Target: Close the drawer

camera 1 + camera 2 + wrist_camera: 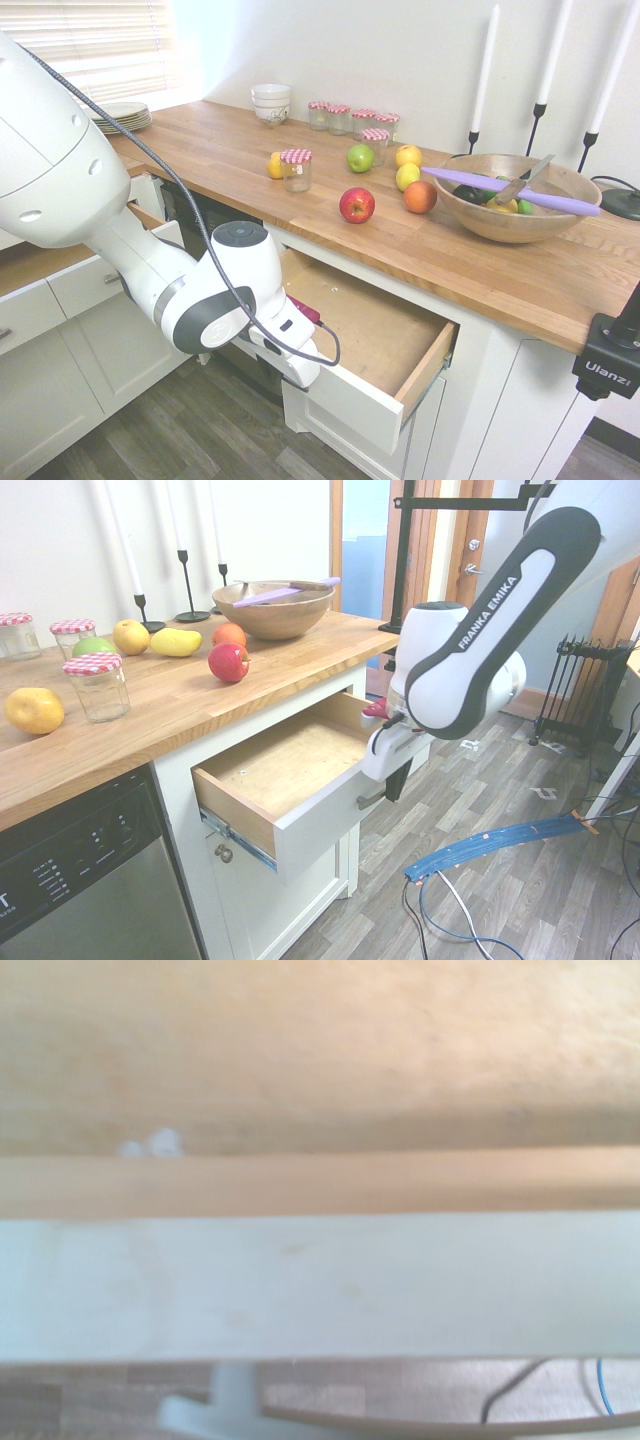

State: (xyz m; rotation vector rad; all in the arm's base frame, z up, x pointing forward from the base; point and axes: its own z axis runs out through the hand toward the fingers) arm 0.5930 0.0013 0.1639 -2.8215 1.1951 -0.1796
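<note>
Drawer (300, 780) pulled open; jaws closed empty, pointing down just outside its white front, beside handle (370, 800).

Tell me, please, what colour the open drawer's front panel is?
White; the drawer front shows best in the second exterior view.

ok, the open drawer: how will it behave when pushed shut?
The drawer looks empty, so it is probably light. A metal runner shows under its side, so it should slide straight. The shut hand sits off-centre on the front, so it may rack slightly.
</note>
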